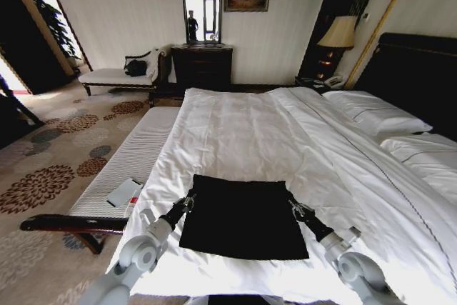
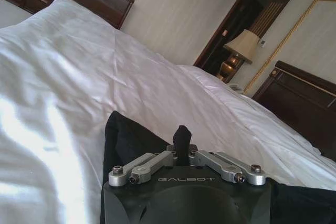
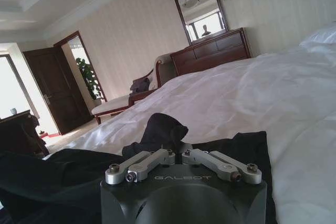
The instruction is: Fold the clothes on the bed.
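Note:
The clothes, a black T-shirt, lie folded into a rough rectangle on the near end of the bed, whose duvet is white. My left gripper rests at the shirt's left edge near the far corner. In the left wrist view that gripper has its fingers shut on a pinch of the black fabric. At the shirt's right edge sits my right gripper. In the right wrist view the right gripper is shut on a raised bunch of the black cloth.
A pale cushioned bench with a booklet runs along the bed's left side. Pillows and the dark headboard are at the right. A dresser with a mirror, a chaise and a lamp stand by the far wall.

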